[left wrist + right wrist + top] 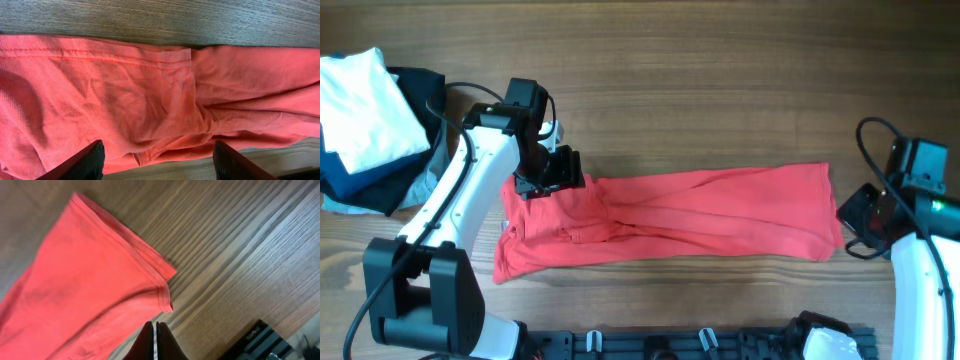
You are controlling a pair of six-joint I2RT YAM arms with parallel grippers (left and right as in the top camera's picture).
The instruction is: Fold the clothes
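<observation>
The red shirt (700,210) lies flat across the middle of the tabletop (720,80) as a long band that runs from about a quarter of the way across to about four fifths of the way across. It is coral red, soft and wrinkled. Long creases run along its length, and the cloth is bunched and doubled over at its left end. Its right end is squarer and flatter, finished with a stitched hem. The right wrist view shows that hem as two layers, with one corner curling up a little. The left wrist view shows a double row of stitching along the top edge, and a flap folded over the body of the cloth.

The left fingers (85,162) are spread wide apart above the shirt's bunched left end, with nothing between them. The right fingers (146,344) are pressed together and empty. They are just off the shirt's right end, over bare wood on the right side.

A pile of clothes (365,120) in white, dark and blue sits in the far left corner, well apart from the shirt.
</observation>
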